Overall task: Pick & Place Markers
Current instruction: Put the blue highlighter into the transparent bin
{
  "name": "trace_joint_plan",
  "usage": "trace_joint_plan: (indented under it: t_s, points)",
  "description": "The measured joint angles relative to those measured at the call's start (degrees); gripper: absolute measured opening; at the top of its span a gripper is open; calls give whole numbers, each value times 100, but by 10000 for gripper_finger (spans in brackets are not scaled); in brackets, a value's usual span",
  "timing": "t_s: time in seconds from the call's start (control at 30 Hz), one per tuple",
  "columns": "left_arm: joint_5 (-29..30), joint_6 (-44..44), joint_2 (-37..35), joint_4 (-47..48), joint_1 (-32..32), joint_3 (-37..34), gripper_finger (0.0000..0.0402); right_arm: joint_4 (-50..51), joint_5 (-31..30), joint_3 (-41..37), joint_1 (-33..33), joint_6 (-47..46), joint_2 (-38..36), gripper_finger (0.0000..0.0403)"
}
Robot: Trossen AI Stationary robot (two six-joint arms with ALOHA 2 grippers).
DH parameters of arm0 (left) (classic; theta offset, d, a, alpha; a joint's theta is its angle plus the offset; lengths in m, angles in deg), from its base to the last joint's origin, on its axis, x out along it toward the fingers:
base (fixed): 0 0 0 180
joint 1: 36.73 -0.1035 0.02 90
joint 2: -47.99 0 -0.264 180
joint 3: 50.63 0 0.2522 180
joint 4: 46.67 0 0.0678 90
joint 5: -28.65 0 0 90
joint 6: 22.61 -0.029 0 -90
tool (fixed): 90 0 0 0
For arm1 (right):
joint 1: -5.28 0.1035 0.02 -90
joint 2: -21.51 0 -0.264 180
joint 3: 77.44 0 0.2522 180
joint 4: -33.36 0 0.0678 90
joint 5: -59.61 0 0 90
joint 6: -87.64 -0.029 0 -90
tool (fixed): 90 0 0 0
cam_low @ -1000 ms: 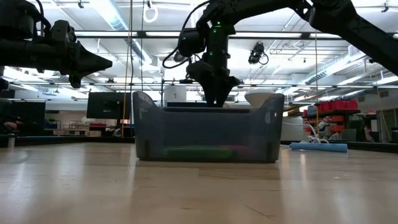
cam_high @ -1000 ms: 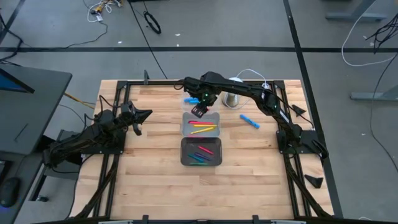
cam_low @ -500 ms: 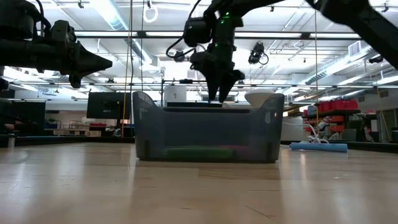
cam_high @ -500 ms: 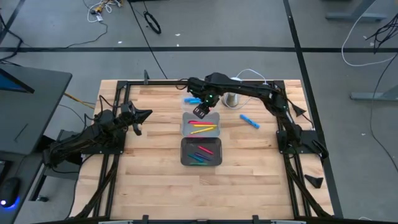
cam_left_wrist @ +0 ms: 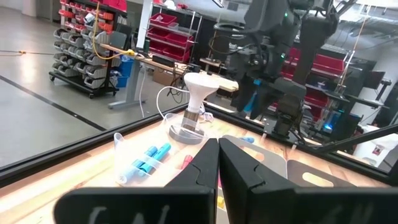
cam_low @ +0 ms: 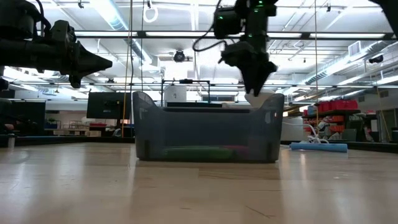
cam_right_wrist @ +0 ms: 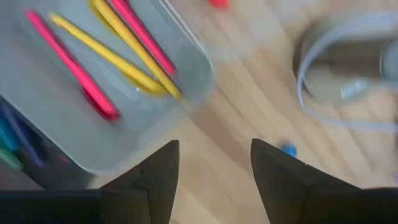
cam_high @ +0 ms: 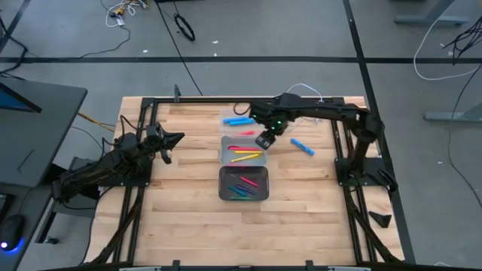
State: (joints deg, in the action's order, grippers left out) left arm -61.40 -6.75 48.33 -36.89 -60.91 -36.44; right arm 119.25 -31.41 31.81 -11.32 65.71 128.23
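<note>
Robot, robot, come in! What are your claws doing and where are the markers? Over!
Right gripper open, empty, above far tray's corner. Left gripper shut, parked left. Blue marker loose on table. Path clear.

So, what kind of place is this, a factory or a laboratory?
Most likely a robotics laboratory or workshop. Shelves of red storage bins stand behind the wooden table, cables lie on the grey floor, and bright ceiling lights hang over an open hall.
</note>
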Motion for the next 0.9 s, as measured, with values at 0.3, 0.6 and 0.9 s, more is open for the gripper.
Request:
trace_joint_plan:
  t_s: [0.3,0.6,0.9]
  points:
    - [0,1,2,5,2,-2,14,-329,-1,-1672,-132,-160,-1128,201]
    - [0,-2,2,7,2,-2,14,-479,-2,-2983,-407,-115,-2122,201]
    - [0,-2,2,7,1,-2,14,-490,-2,-3857,-779,166,-2895,201]
